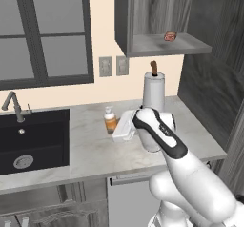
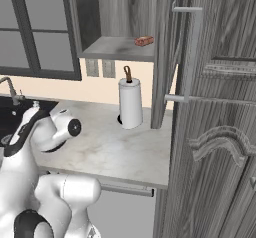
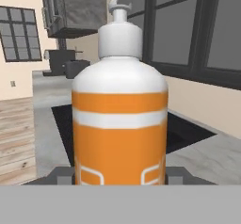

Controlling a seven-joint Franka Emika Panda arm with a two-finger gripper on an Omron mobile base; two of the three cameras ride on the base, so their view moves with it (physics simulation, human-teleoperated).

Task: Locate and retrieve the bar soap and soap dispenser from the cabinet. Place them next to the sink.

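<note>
The soap dispenser (image 3: pixel 119 124), an orange bottle with a white band and pump, stands upright between my fingertips (image 3: pixel 176 175). My gripper (image 1: pixel 116 127) is shut on it, low over the marble counter just right of the sink (image 1: pixel 33 140). I cannot tell whether its base touches the counter. The black basin has a round drain and a slim grey faucet (image 1: pixel 14 106). The bar soap (image 1: pixel 170 36), a small reddish block, lies on the grey shelf of the open wall cabinet (image 1: pixel 157 45), also seen from the other side as the bar soap (image 2: pixel 144 41).
A tall white paper-towel roll (image 1: pixel 154 90) with a brown knob stands at the back of the counter under the cabinet. The open cabinet door (image 2: pixel 210 107) juts out on the right. A window sits above the sink.
</note>
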